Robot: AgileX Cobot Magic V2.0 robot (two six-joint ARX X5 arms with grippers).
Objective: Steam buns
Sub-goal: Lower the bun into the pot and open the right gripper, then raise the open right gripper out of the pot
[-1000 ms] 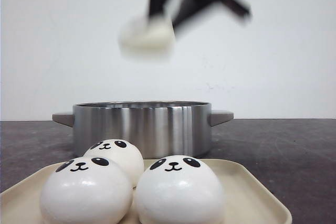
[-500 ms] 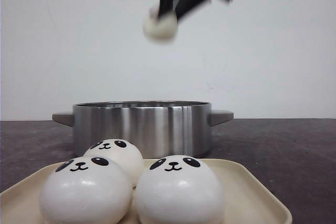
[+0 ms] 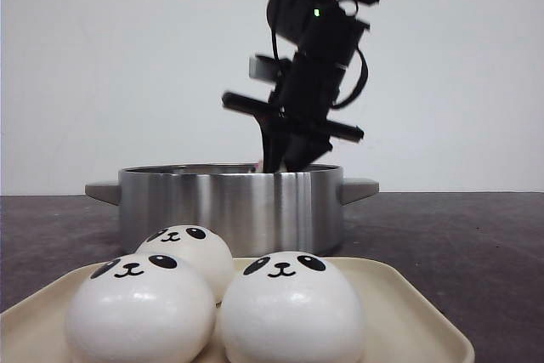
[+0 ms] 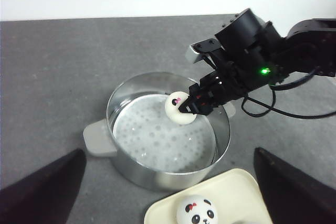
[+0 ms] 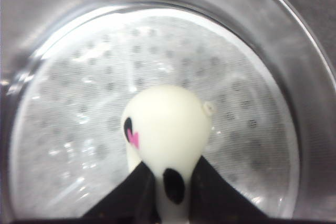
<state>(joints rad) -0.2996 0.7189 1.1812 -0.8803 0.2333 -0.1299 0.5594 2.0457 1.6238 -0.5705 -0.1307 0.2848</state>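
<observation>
Bun [image 5: 168, 129] in right claw [image 5: 169, 179], face sideways, inside steamer pot [image 4: 126, 169].

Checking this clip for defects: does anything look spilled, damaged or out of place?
Nothing stands out. The right gripper holds one bun inside the steamer pot, the other buns sit upright on the tray, and nothing is spilled.

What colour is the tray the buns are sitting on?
Pale cream tray, clearest in the front view.

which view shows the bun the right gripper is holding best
The right wrist view: the held bun fills the frame between the right gripper fingers. The left wrist view shows it small; the front view hides it behind the steamer pot.
</observation>
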